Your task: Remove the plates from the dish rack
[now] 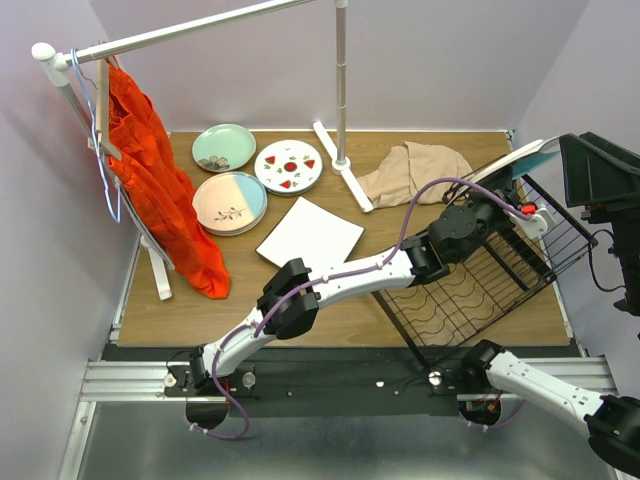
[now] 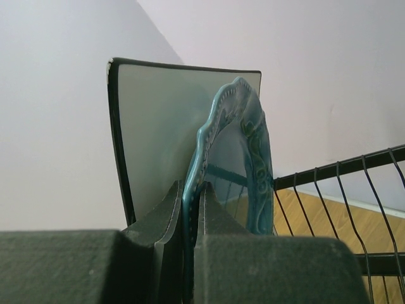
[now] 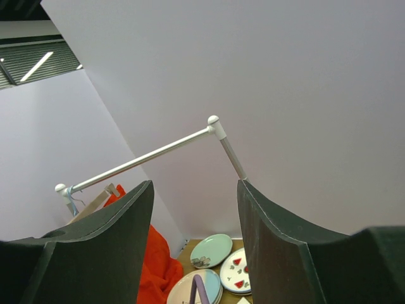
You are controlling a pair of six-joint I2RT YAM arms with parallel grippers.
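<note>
The black wire dish rack [image 1: 470, 300] sits tilted at the right of the table. Two plates stand in its upright section: a teal scalloped plate [image 2: 237, 152] and, behind it, a square white plate with a dark rim [image 2: 158, 126]. My left gripper [image 2: 191, 206] is shut on the teal plate's lower rim, one finger on each face. From above, the left gripper [image 1: 528, 205] reaches into the rack under the teal plate [image 1: 541, 160]. My right gripper [image 3: 196, 185] is open and empty, pointing up at the wall.
On the table lie a pale green plate [image 1: 224, 147], a red-spotted plate [image 1: 288, 166], a pink-and-blue plate [image 1: 229, 202] and a square white plate [image 1: 310, 235]. A beige cloth [image 1: 415, 170] lies by the white clothes rail's foot [image 1: 342, 165]. A red garment [image 1: 160, 190] hangs at left.
</note>
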